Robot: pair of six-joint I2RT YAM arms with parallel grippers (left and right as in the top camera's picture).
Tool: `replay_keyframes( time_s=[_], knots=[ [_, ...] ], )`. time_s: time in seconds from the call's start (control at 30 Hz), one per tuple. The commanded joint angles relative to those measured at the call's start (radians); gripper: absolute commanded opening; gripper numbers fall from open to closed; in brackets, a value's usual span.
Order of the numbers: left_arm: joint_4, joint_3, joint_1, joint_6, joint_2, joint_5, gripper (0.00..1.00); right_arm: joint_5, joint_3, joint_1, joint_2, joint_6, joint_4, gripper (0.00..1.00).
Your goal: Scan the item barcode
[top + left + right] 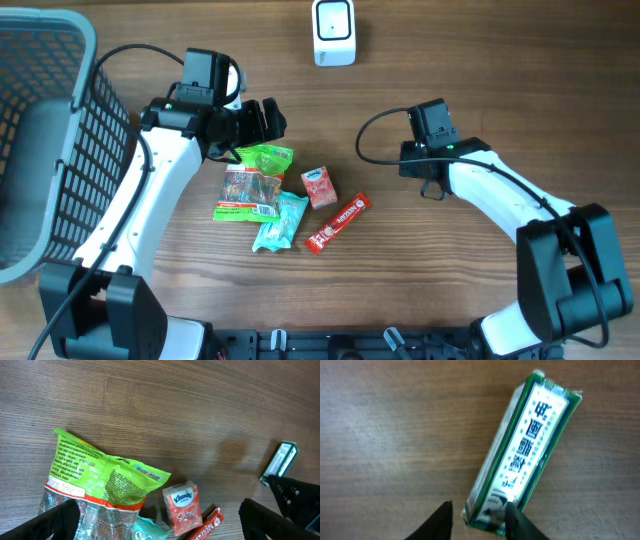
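A green and white box [522,455] with printed characters lies slanted on the wooden table; its picture is blurred. My right gripper [480,507] is at the box's near end with its jaws parted. The left finger [442,520] stands clear of the box and the right finger [517,520] is against it. The left wrist view shows the same box [281,460] at the far right. The white scanner [333,32] stands at the table's back edge. My left gripper [262,122] hangs open over the pile of packets.
The pile holds a green snack bag [262,160], a red Kleenex pack [319,186], a red Nescafe stick [338,222] and a teal packet [280,222]. A grey mesh basket [50,130] fills the left edge.
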Motion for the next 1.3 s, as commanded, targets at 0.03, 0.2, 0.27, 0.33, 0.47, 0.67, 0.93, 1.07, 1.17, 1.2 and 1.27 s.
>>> replay_keyframes(
  time_s=[0.03,0.2,0.27,0.33,0.47,0.67,0.93,1.07,1.17,1.2,1.27],
  knots=[
    [0.002,0.002,0.004,0.016,-0.014,-0.002,1.0,0.096,0.029,-0.002,-0.032,-0.023,-0.072,0.44],
    [0.002,0.002,0.004,0.016,-0.014,-0.002,1.0,0.111,0.034,-0.003,-0.063,-0.052,-0.123,0.45],
    [0.002,0.002,0.004,0.016,-0.014,-0.002,1.0,0.09,0.036,-0.003,-0.086,-0.088,-0.116,0.59],
    [0.002,0.002,0.004,0.016,-0.014,-0.002,1.0,0.089,0.036,-0.003,-0.092,-0.174,-0.106,0.67],
    [0.002,0.002,0.004,0.016,-0.014,-0.002,1.0,0.085,0.029,-0.01,-0.07,-0.334,-0.101,0.66],
    [0.002,0.002,0.004,0.016,-0.014,-0.002,1.0,-0.119,0.015,-0.066,-0.031,-0.452,-0.016,0.62],
    [0.002,0.002,0.004,0.016,-0.014,-0.002,1.0,-0.079,0.015,-0.078,0.07,-0.438,0.009,0.6],
    [0.002,0.002,0.004,0.016,-0.014,-0.002,1.0,-0.039,0.015,-0.078,0.114,-0.438,0.011,0.54],
    [0.002,0.002,0.004,0.016,-0.014,-0.002,1.0,-0.039,0.015,-0.078,0.121,-0.438,0.008,0.47],
    [0.002,0.002,0.004,0.016,-0.014,-0.002,1.0,-0.039,0.016,-0.078,0.121,-0.438,0.008,0.36],
    [0.002,0.002,0.004,0.016,-0.014,-0.002,1.0,-0.039,0.016,-0.078,0.105,-0.438,-0.006,0.26]
  ],
)
